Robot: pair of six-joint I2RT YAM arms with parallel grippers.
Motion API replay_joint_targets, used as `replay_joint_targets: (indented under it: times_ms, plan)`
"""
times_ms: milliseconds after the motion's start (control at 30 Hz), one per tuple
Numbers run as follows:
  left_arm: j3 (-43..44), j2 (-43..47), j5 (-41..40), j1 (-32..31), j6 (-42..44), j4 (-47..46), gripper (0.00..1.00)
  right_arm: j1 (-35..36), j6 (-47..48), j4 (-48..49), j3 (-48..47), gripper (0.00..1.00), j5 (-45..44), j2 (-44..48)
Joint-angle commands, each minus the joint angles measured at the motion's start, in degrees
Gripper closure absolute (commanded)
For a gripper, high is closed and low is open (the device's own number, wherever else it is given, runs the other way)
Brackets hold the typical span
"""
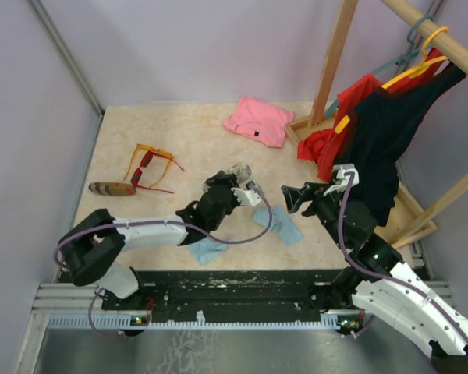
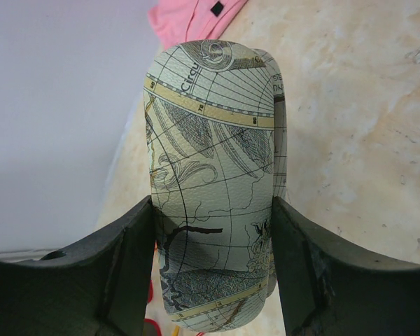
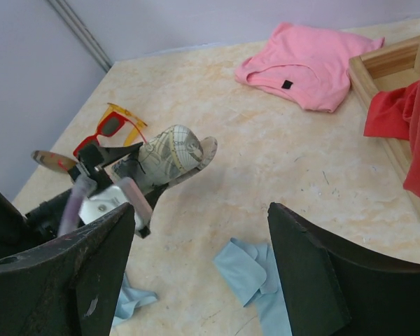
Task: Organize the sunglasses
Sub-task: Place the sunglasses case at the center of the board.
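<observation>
At the middle of the table (image 1: 179, 136), the left gripper (image 2: 213, 231) is clamped across the middle of a map-printed glasses case (image 2: 210, 126). The case is lifted off the surface, and about half of its length sticks out past the fingers. The right gripper (image 3: 201, 210) hangs just beside it with its jaws wide apart and nothing between them, above a light blue cloth (image 3: 252, 273).

The sunglasses lie well apart from both grippers, near the left wall. The orange-framed pair (image 1: 152, 152) and the red-framed pair (image 1: 144, 173) rest against each other with their thin arms unfolded and apparently crossing. A brown case (image 1: 111, 188) sits just beside them.

The main risk, as I judge it, is the hold on the patterned case. It is pinched around its middle only, so it could pivot or slip if the arm swings fast. From the right wrist view its lid looks slightly ajar, though I cannot tell for certain. If so, the squeeze may shift as the lid flexes.

The two grippers are close together, so a careless reach by either could knock the case loose. Later, the tangled arms of the two pairs mean that lifting one could drag the other. A hard pinch on such thin frames could also bend them.
</observation>
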State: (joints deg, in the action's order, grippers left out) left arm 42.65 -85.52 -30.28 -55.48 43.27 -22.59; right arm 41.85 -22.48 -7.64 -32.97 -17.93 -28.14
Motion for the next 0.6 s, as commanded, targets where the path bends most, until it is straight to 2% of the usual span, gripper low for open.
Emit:
replay_joint_targets:
  times_ms: [0,233,400,567]
  plan:
    - [-3.0,-5.9,-9.1,-1.8,10.4,-23.4,0.99,-0.1,1.0,0.1,-0.5,0.23,0.2,1.1]
    - [-6.8,-12.0,-3.3,-2.2,18.6,-30.8,0.99,-0.1,1.0,-1.7,-0.8,0.23,1.5,1.8]
    - [-9.0,-13.7,-0.6,-2.3,19.3,-32.3,0.99,-0.1,0.9,-2.0,-0.4,0.23,1.4,2.1]
    - [-10.5,-16.0,-0.4,-2.9,19.2,-34.3,0.93,-0.1,0.7,-1.3,-0.4,0.23,1.6,1.4]
